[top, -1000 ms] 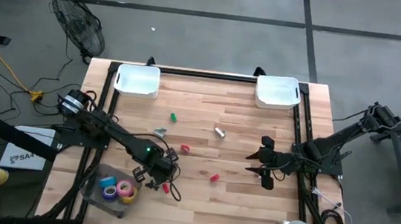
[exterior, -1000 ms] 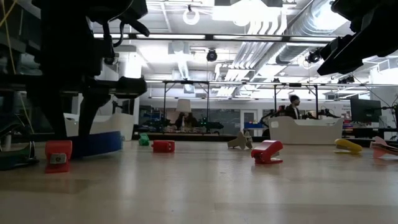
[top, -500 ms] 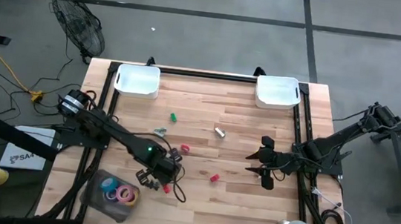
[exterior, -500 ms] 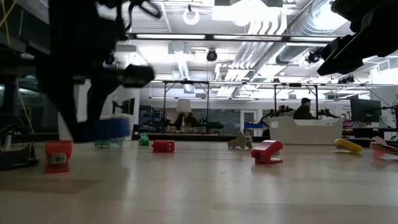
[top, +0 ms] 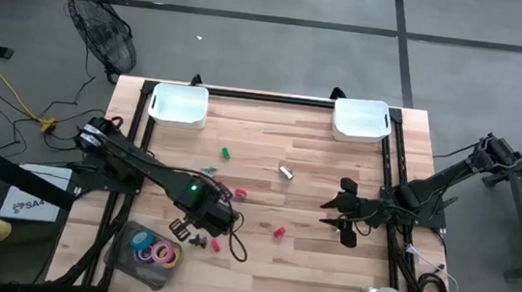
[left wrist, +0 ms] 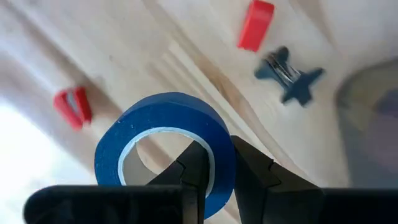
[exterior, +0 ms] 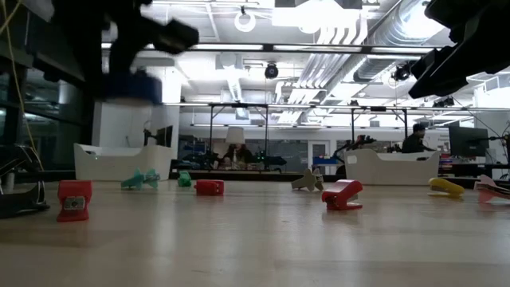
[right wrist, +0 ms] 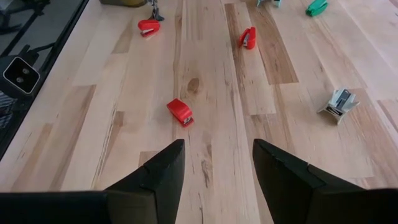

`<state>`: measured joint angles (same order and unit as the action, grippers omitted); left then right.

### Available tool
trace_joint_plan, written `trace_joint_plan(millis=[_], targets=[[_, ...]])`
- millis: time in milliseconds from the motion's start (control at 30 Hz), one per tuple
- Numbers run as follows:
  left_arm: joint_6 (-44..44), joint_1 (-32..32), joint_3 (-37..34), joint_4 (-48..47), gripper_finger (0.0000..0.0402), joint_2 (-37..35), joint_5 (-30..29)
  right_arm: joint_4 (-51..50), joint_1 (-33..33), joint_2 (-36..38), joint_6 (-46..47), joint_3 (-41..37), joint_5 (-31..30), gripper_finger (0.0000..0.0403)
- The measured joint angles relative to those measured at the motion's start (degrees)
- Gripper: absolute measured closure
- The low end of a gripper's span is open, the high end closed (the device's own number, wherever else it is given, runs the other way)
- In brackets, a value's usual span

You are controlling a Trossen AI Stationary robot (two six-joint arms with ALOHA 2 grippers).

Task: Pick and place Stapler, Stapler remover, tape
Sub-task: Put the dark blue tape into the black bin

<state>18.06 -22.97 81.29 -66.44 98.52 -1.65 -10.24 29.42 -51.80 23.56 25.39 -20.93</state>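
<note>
Left jaws (left wrist: 214, 165) clenched on the blue tape (left wrist: 165, 149), lifted off the counter (top: 269, 254); keep it level toward a bin; right jaws (right wrist: 214, 165) released

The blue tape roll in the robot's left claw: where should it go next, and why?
Probably carry it on toward the grey bin at the table's near left. The left gripper is shut on the blue tape roll, one finger through its hole, and the low view shows it lifted clear of the table. That is only a guess, from the other tape rolls in that bin.
</note>
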Motion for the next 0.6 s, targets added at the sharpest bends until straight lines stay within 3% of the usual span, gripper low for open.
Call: trace_joint_plan(millis=[300,600], targets=[[-10.7,-7.7,12.2,-14.7,0.0351,0.0,1.3,-0.1,0.0,0.0,0.3,0.0,0.2,0.0222],[-27.4,-21.1,13.2,-17.3,0.0351,0.0,1.2,-0.2,0.0,0.0,1.1,0.0,0.3,0.0222]])
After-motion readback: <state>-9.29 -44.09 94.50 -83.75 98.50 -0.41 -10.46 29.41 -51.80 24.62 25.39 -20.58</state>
